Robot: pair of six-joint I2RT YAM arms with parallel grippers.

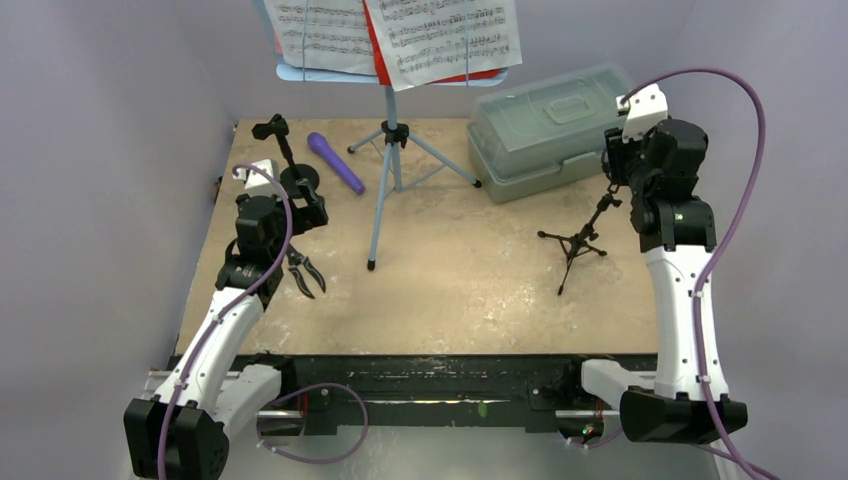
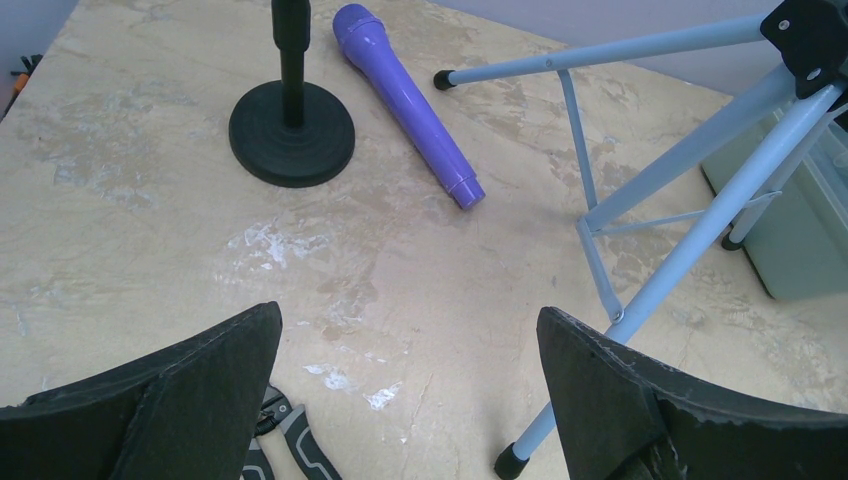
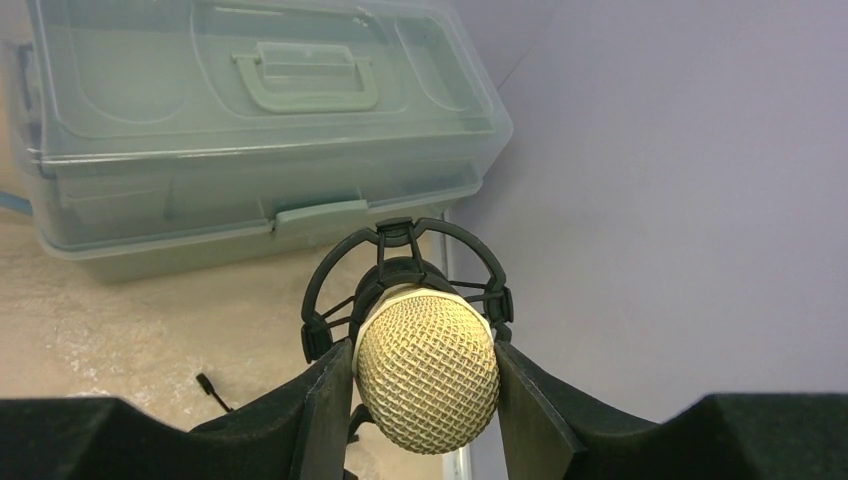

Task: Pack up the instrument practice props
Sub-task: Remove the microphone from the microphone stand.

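Observation:
In the right wrist view my right gripper [image 3: 425, 366] is shut on the mesh head of the tan microphone [image 3: 428, 385], which sits in the black ring [image 3: 330, 285] of the tripod holder [image 1: 578, 243]. From above, that gripper [image 1: 615, 178] hides the microphone. My left gripper [image 2: 408, 315] hangs open over bare table, nothing between its fingers. Ahead of it lie the purple microphone [image 2: 410, 105] and the round-base holder [image 2: 292, 135]. The pale-blue music rack [image 1: 390, 150] stands at the back middle with sheet-music pages [image 1: 400, 35] on it.
A translucent grey-green lidded box [image 1: 555, 130] sits shut at the back right, just behind the tripod holder. Pliers [image 1: 305, 272] lie under my left gripper. One rack leg [image 2: 700, 190] runs close to my left gripper's right finger. A wall stands close on the right.

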